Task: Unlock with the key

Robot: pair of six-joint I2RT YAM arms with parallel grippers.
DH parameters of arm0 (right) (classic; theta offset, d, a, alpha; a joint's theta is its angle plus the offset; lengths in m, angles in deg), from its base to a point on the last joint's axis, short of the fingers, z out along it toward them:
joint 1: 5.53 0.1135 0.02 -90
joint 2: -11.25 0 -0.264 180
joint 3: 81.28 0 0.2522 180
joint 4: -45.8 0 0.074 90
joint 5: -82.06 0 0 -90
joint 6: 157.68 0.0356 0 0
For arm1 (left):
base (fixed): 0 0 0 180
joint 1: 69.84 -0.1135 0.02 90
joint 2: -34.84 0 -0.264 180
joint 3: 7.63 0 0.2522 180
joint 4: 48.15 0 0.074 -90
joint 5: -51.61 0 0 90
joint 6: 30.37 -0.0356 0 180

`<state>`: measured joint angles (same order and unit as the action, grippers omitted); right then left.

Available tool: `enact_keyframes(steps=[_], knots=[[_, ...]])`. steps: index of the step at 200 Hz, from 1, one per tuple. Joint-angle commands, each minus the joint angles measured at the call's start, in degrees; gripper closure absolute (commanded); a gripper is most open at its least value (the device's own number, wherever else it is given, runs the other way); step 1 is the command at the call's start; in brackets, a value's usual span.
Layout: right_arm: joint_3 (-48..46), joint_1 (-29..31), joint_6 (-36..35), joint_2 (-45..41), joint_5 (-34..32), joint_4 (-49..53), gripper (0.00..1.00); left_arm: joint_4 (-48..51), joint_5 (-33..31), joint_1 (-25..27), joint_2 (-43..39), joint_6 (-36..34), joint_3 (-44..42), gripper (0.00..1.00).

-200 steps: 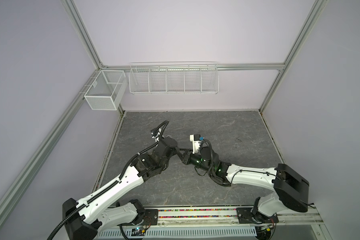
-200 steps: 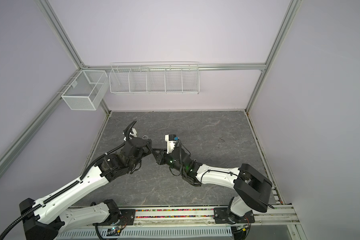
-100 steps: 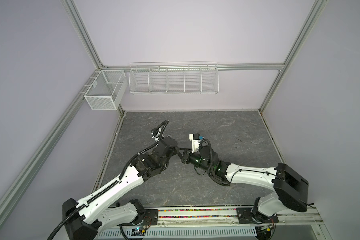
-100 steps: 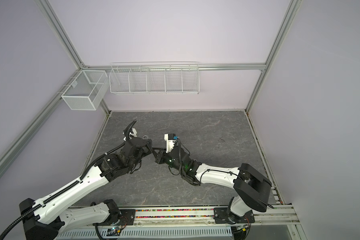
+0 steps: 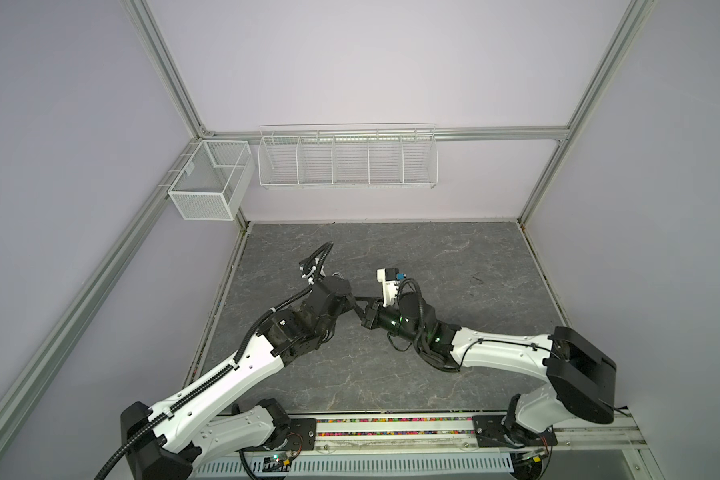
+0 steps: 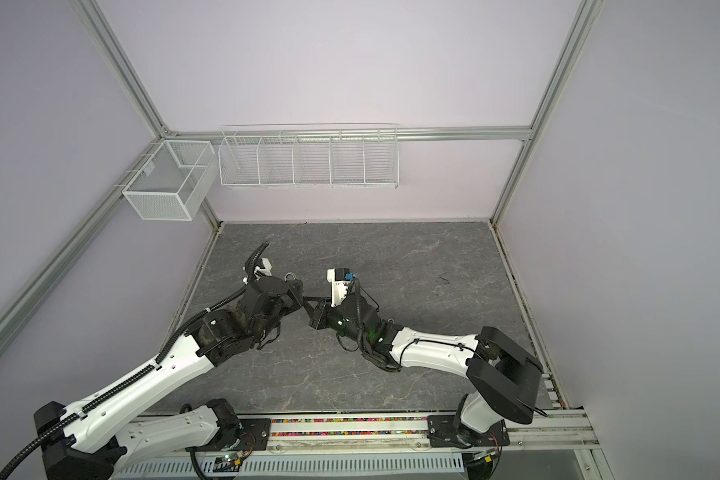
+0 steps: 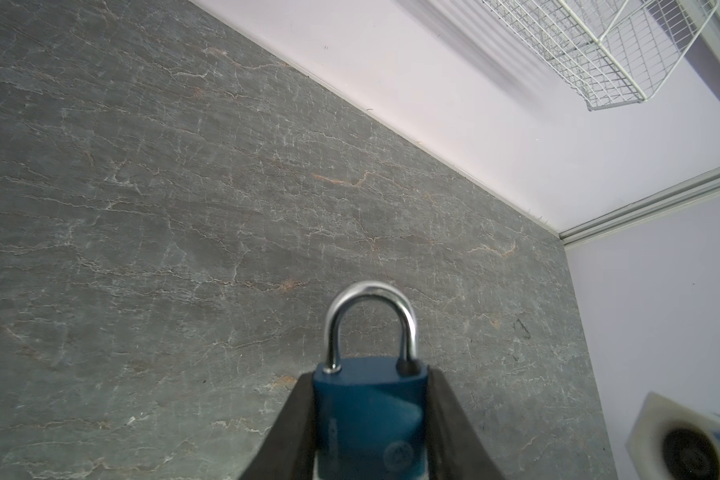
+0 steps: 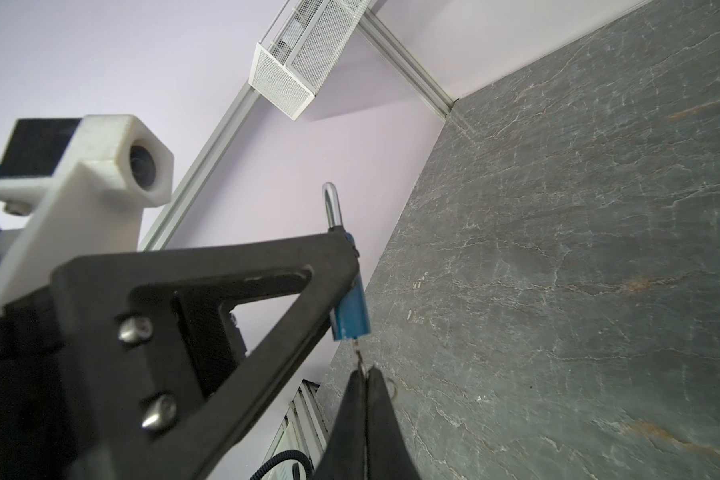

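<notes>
My left tool (image 7: 370,378) is clenched on the padlock (image 7: 371,415). A black finger presses each narrow side of its blue body, and the silver shackle (image 7: 371,286) points out past the fingertips. One leg of the shackle goes into the body. The other ends right at the body's top, and I cannot tell whether it has sprung or not.

My right tool (image 8: 365,374) is shut tight, its two fingers pressed flat together on the key (image 8: 358,355). Only a thin stretch of metal shows between the fingertips and the underside of the padlock (a bit of wire ring peeks out beside one finger). The blade runs straight up into the bottom of the blue body, so the key lies in line with the padlock at the end opposite the shackle. The right tool's tips are just short of the body and not touching it.

In both top views the two tools meet tip to tip over the counter (image 5: 454,257), left of its middle and about halfway between its front and back edges. The padlock is mostly hidden there behind my left wrist. It appears to be held clear of the counter's surface.
</notes>
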<state>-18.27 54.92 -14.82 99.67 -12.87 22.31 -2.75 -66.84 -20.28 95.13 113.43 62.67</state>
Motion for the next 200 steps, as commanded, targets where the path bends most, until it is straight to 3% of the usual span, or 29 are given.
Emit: enact_keyframes(steps=[1, 43, 95, 151, 200], knots=[[3.3, -0.4, -1.1, -0.2, -2.1, -3.2, 0.93, 1.2, 6.5, 2.8, -0.7, 2.0, -1.1, 1.00], [3.5, -0.3, -2.6, -0.4, -3.2, -3.4, 0.93, 0.0, 8.0, 3.3, -0.6, 2.7, -1.8, 1.00], [2.3, -0.1, -5.2, -1.8, -4.4, 0.9, 0.94, -3.7, 5.0, 3.3, 0.9, 3.4, -0.6, 1.00], [-1.8, 0.1, -4.6, -4.2, -4.5, 2.4, 0.78, -5.2, -0.1, 3.2, 1.5, 2.6, 0.7, 1.00], [-2.4, 0.0, -2.0, -5.3, -3.0, 3.1, 0.78, -5.3, -1.3, 3.2, 1.6, 3.2, 0.4, 1.00]])
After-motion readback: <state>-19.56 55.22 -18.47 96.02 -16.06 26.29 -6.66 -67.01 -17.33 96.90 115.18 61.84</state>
